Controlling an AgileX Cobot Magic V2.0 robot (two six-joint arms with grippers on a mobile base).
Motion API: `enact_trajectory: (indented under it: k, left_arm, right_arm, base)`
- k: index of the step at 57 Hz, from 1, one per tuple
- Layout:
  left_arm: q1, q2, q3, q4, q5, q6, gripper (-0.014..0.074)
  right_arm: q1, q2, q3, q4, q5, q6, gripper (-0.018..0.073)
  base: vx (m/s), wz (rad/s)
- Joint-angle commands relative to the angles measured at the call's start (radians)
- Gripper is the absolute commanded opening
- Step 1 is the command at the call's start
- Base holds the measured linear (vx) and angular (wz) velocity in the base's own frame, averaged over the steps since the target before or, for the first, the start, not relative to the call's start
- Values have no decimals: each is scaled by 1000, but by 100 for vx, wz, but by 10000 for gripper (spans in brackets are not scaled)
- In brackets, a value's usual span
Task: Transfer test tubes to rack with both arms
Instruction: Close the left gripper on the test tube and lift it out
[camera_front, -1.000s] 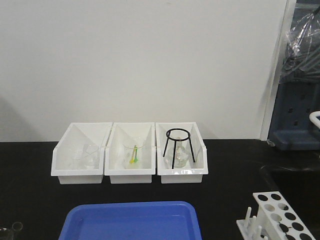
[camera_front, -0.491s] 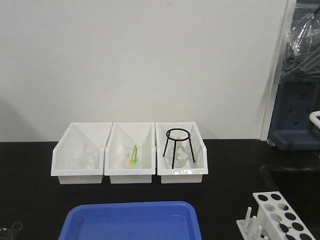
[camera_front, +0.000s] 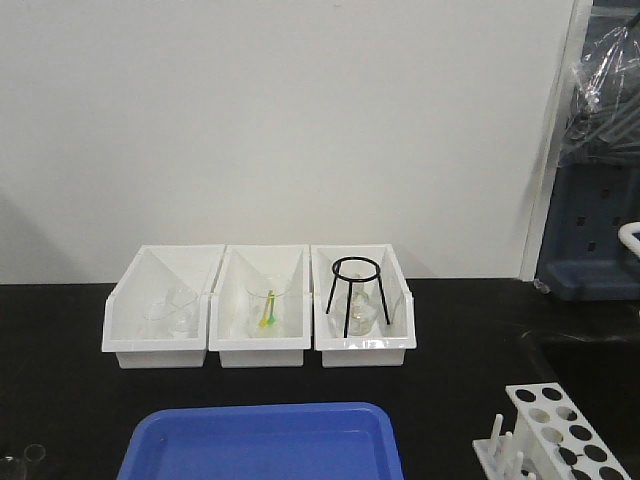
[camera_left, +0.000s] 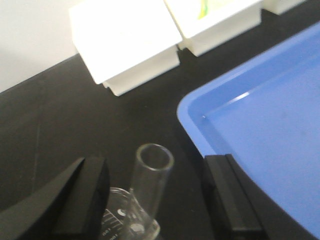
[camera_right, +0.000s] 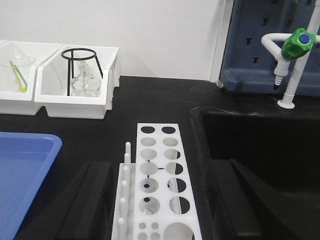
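The left end effector (camera_left: 156, 165) gapes wide, its black fingers either side of a test tube (camera_left: 150, 175) without touching it. The tube leans in a beaker (camera_left: 122, 220) on the black worktop (camera_left: 60, 115), with the blue tray (camera_left: 260, 115) at its three o'clock. The right end effector (camera_right: 160, 167) is likewise spread and holds nothing. The white rack (camera_right: 160, 200) shows between its fingers, and the white bins (camera_right: 75, 107) sit at eleven o'clock.

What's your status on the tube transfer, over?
Left hand open, either side of a tube leaning in a beaker. Right hand open, flanking the rack, no tubes in it. No obstruction seen.
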Motion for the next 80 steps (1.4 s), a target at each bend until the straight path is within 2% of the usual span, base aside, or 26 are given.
enact_trajectory:
  k: [1,13,28,62,71,80]
  left_arm:
    - [-8,9,-35,-51,-107,15,526]
    - [-8,94,-39,-51,-177,15,526]
    - [-8,160,-95,-51,-177,15,526]
    - [-8,161,-91,-52,-78,15,519]
    - [-8,161,-91,-52,-78,16,442]
    - [-8,161,-91,-52,-79,16,292]
  right_arm:
    - [-2,12,-36,-12,-82,-7,471]
    - [-2,12,-36,-12,-82,-7,471]
    - [-2,12,-36,-12,-82,-7,471]
    - [-2,12,-36,-12,-82,-7,470]
    - [-2,12,-36,-12,-82,-7,470]
    - [-2,12,-36,-12,-82,-7,470]
  base:
    - [0,0]
    - [0,0]
    - [0,0]
    - [0,0]
    - [0,0]
    - [0,0]
